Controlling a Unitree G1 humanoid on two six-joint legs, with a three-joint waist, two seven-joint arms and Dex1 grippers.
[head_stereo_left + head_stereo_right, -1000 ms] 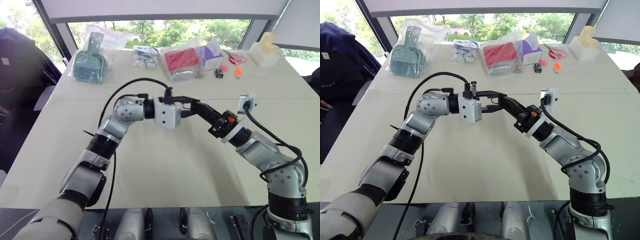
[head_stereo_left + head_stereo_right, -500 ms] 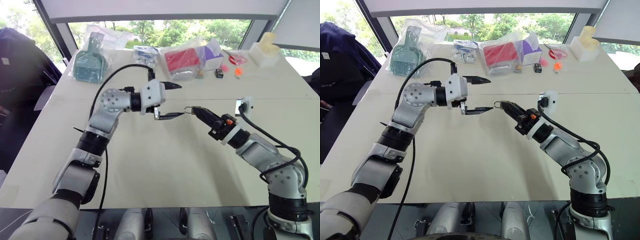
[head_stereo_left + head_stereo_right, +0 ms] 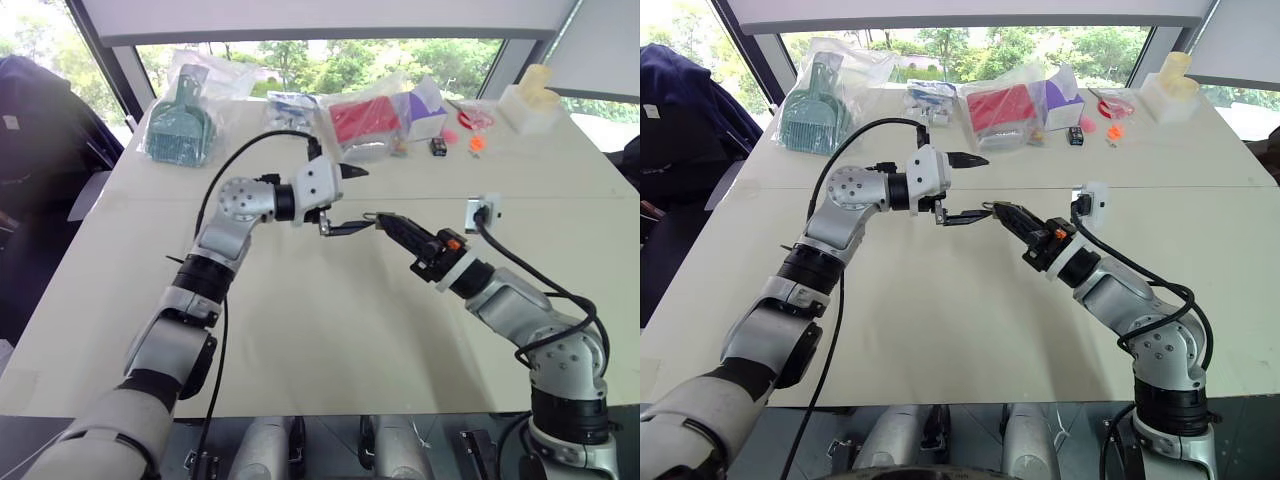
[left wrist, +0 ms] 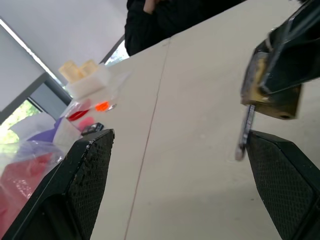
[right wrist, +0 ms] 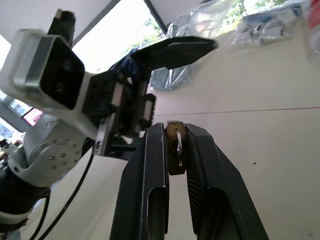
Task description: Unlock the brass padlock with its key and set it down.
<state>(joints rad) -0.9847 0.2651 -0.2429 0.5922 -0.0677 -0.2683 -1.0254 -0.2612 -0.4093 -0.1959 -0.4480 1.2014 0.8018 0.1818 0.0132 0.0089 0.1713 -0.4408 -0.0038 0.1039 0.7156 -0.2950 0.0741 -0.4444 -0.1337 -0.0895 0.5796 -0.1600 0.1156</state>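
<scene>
1. Since a second ago, the left gripper (image 3: 352, 200) has let go and drawn back from the right gripper (image 3: 385, 220), where the two were joined; its fingers now stand released, spread wide, empty.
2. Brass padlock (image 4: 272, 85): pinched between the right gripper's fingertips, held in the air above the table (image 3: 330, 330), just beside the left gripper's lower finger.
3. Key (image 4: 245, 131): cannot be made out; the thin silvery piece sticking out of the padlock is its shackle.
4. Right gripper: clenched on the padlock body, pointing toward the left gripper.
5. Shackle: whether sprung or locked cannot be told.
6. Far edge of the table, well apart: teal scoop in a bag (image 3: 180, 125), red packet (image 3: 362, 118), small black box (image 3: 438, 146), orange bits (image 3: 476, 143).
7. Risk, as I judge it: the padlock is held only by the fingertips, so a jolt or tilt of the right wrist could drop it.
8. Risk: the left fingers closing off-centre could knock the shackle sideways or twist the padlock in its narrow pinch.
</scene>
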